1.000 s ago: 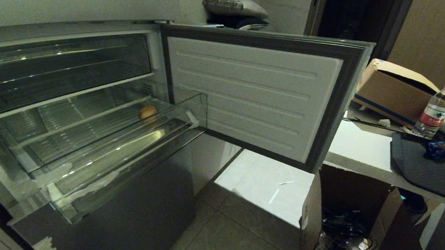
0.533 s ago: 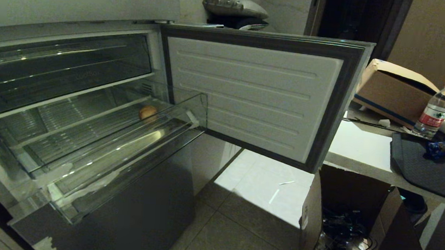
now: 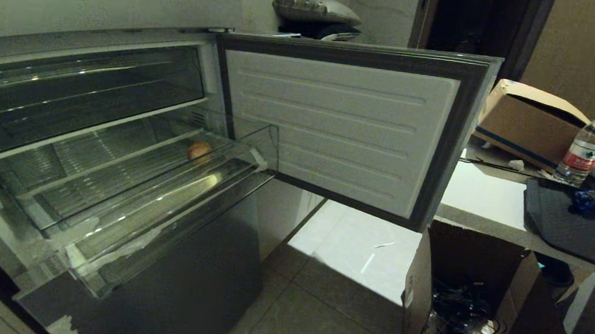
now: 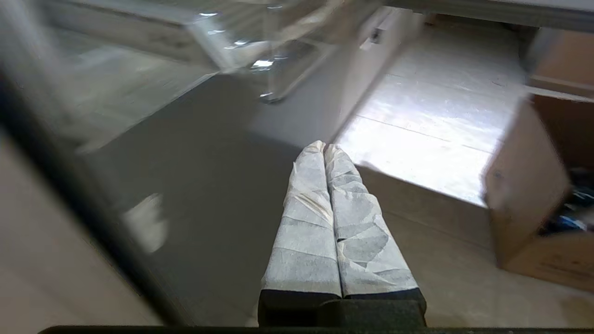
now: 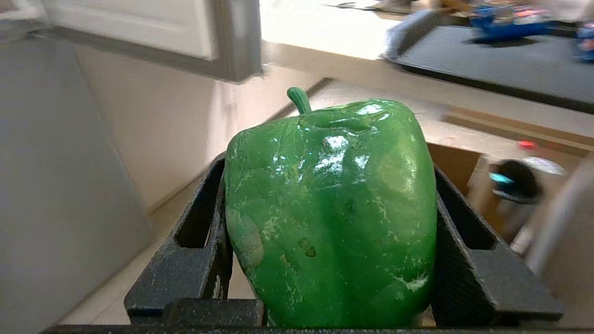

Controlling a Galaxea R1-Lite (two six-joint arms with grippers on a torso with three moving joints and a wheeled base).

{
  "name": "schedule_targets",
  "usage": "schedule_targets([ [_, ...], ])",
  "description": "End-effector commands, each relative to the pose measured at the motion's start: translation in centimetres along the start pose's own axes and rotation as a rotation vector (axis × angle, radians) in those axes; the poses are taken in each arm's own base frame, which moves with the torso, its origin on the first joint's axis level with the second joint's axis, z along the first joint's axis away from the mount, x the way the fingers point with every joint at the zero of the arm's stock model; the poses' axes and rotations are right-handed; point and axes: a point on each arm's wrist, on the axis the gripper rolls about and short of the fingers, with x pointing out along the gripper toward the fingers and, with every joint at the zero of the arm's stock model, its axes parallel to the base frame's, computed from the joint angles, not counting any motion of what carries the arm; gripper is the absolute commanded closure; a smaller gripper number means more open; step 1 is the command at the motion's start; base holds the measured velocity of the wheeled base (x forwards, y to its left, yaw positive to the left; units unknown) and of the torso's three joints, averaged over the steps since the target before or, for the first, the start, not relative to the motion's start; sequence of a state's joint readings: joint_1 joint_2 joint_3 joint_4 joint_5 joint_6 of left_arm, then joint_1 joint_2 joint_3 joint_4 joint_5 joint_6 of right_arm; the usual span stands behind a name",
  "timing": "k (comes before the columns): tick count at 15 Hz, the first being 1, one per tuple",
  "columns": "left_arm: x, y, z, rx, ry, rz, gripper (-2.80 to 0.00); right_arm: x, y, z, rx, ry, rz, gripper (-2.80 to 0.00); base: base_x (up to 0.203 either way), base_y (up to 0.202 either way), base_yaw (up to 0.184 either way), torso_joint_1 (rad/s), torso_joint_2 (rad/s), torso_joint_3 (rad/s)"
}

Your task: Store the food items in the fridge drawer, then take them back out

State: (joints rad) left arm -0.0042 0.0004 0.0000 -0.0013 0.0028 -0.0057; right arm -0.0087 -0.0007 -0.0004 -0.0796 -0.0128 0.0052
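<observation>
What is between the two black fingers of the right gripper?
In the right wrist view, a glossy green bell pepper fills the gap of the right gripper, its sides against both black fingers, stem pointing up.

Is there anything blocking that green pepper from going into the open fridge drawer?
Nothing visible. The right claw grips the pepper low, outside the fridge. The drawer is pulled out, its top open, the door swung aside; only a potato lies inside.
</observation>
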Motion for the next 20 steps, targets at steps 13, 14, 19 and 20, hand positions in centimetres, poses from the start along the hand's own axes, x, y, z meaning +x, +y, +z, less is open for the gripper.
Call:
schedule_targets([
  [13, 0.01, 0.0, 0.01, -0.002, 0.001, 0.0, 0.0, 0.17, 0.0, -0.87, 0.012, 0.028, -0.002, 0.0, 0.0, -0.008, 0.172, 0.0, 0.0, 0.002],
  [14, 0.01, 0.0, 0.01, 0.0, 0.001, 0.0, 0.0, 0.17, 0.0, -0.87, 0.011, 0.028, -0.002, 0.0, 0.002, -0.01, 0.174, -0.002, 0.0, -0.005],
  [19, 0.01, 0.0, 0.01, 0.0, 0.001, 0.0, 0.0, 0.17, 0.0, -0.87, 0.012, 0.028, -0.002, 0.0, 0.002, -0.01, 0.178, 0.002, 0.0, 0.004],
  [20, 0.01, 0.0, 0.01, 0.0, 0.001, 0.0, 0.0, 0.17, 0.0, -0.87, 0.011, 0.028, -0.002, 0.0, 0.003, -0.009, 0.174, 0.005, 0.0, 0.002],
])
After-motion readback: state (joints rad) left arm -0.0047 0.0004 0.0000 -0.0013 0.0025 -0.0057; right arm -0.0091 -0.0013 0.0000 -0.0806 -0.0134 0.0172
